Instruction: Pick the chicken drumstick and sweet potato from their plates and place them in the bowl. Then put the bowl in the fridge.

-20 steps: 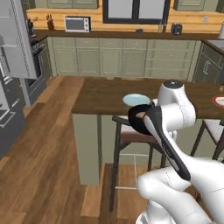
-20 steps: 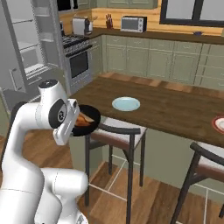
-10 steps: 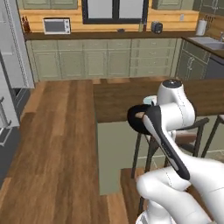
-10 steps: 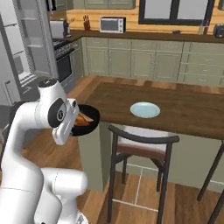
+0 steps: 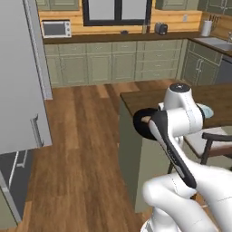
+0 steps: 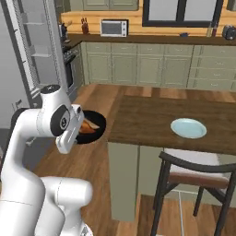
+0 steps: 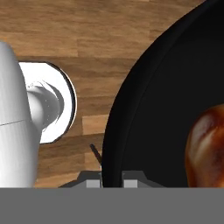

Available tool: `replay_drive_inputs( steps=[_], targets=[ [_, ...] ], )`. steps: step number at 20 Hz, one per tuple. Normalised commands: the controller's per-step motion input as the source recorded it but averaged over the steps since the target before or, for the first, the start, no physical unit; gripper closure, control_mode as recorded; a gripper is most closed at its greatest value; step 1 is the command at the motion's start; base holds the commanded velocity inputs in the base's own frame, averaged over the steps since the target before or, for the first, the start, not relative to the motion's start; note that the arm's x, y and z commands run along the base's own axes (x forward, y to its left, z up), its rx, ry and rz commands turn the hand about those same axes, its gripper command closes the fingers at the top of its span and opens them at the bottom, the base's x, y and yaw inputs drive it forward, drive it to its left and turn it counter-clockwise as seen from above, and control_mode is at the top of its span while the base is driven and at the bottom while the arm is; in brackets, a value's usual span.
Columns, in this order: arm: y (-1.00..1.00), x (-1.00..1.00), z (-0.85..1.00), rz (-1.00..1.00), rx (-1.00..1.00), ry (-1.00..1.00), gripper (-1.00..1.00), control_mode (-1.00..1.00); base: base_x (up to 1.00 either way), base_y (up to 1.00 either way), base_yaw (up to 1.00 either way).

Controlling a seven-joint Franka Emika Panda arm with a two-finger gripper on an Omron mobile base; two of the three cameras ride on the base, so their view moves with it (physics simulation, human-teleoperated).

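Bowl: black bowl (image 6: 92, 127) held in the air off the corner of the wooden island (image 6: 152, 120), above the floor.
Contents: chicken drumstick (image 7: 205, 146) and sweet potato (image 6: 91, 125) inside.
Gripper: gripper (image 7: 112, 177) clamped on the bowl's rim.
Plate: light blue plate (image 6: 188, 127) on the island.

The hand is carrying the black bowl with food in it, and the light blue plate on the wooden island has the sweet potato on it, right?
Not quite: the light blue plate on the island is bare in the right base view. The hand does grip the black bowl with food inside.
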Motion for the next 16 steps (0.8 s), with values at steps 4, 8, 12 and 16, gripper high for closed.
replay_drive_inputs(
  steps=[4, 8, 12, 16],
  targets=[
    [0.00, 0.00, 0.00, 0.00, 0.00, 0.00, 1.00, 1.00, 0.79, 0.61, -0.01],
    [0.00, 0.00, 0.00, 0.00, 0.00, 0.00, 1.00, 1.00, 0.61, 0.24, -0.11],
    [0.00, 0.00, 0.00, 0.00, 0.00, 0.00, 1.00, 1.00, 0.35, 0.70, -0.18],
    [0.00, 0.00, 0.00, 0.00, 0.00, 0.00, 1.00, 1.00, 0.26, 0.51, -0.04]
  ],
)
